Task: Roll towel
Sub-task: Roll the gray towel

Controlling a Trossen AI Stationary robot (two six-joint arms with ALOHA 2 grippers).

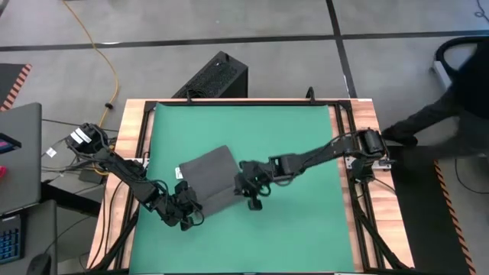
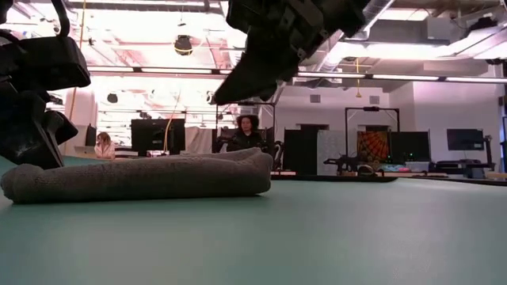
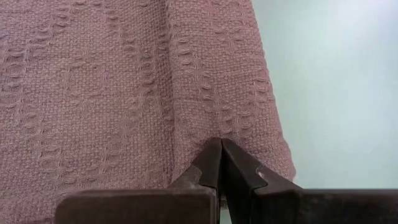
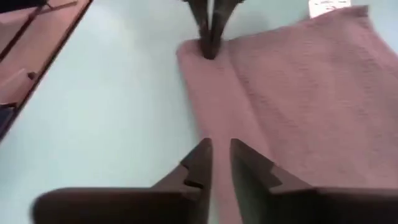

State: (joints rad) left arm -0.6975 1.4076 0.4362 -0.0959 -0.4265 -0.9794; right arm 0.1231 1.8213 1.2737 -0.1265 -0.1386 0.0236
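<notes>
High view: dark grey towel (image 1: 212,180) lies folded on the green mat (image 1: 306,145), left of centre. Low view: its near edge looks a thick rounded fold. Left wrist view: left gripper (image 3: 221,148), jaws pressed together on the towel's woven edge. Right wrist view: right gripper (image 4: 219,152), jaws slightly apart above the fold; white tag (image 4: 328,6), writing unreadable.

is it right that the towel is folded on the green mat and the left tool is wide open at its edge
Not quite. The towel is folded on the green mat, but the left tool is shut at its edge, fingertips pressed together, as the left wrist view shows.
</notes>
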